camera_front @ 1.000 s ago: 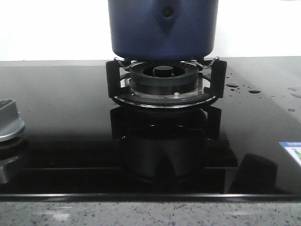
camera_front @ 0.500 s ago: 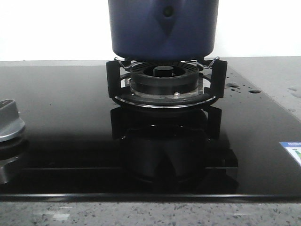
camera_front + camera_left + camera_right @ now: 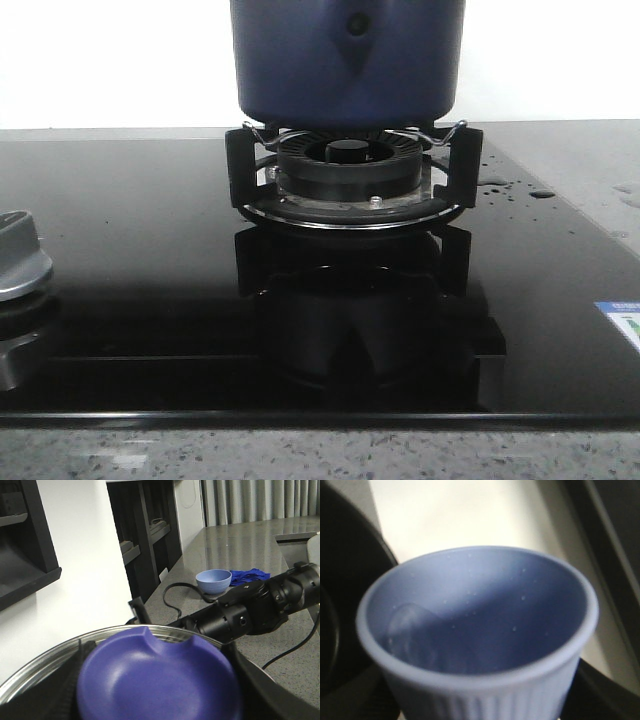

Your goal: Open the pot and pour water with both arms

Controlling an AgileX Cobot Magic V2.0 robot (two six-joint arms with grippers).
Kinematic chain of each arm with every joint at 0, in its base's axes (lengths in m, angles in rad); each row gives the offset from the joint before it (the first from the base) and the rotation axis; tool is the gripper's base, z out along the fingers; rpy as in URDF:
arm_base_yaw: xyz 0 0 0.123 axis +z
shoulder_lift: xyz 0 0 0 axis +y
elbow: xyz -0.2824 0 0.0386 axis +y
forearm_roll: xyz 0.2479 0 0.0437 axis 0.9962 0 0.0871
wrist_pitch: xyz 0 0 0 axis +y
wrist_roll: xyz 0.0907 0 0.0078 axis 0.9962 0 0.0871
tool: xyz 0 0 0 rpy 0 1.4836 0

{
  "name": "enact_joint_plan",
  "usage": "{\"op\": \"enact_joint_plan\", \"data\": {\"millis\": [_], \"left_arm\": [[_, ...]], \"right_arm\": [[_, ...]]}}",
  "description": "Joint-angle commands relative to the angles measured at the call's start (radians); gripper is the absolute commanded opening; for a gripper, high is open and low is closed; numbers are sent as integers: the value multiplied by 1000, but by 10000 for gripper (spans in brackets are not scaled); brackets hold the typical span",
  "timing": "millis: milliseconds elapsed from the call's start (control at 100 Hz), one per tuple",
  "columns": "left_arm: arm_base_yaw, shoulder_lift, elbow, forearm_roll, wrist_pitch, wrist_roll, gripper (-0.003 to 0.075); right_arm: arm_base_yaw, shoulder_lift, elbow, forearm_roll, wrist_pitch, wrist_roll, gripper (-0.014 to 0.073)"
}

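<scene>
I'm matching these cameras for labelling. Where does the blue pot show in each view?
Front view: the pot is at top centre on the burner stand, its top cut off.
Left wrist view: no pot wall can be made out; a blurred blue lid-like piece with a metal rim fills the foreground.
Right wrist view: not identifiable; a pale blue cup fills it.
Shared landmark: the white wall, also seen in the left wrist view.

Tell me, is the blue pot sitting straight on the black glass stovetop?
No, the pot stands on the burner's pot support, raised above the glass.
</scene>
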State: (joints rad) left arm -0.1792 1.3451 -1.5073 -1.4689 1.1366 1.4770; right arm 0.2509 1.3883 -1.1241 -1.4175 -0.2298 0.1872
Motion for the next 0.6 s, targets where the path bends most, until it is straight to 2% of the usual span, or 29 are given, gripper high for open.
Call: {"op": "enact_joint_plan", "data": {"millis": [0,340,590], "left_arm": [[1,-35,-31,-104,-15,-11,211],[1,-35,-31,-104,-13,-11,211],[1,-35,-31,-87,-9,-11,211]], "right_arm": [[3,-13,-58,-80,-25,-12,219],[12,46,-156,-322,95,-12,219],[12,65,-200,-447,186,-12,219]]}}
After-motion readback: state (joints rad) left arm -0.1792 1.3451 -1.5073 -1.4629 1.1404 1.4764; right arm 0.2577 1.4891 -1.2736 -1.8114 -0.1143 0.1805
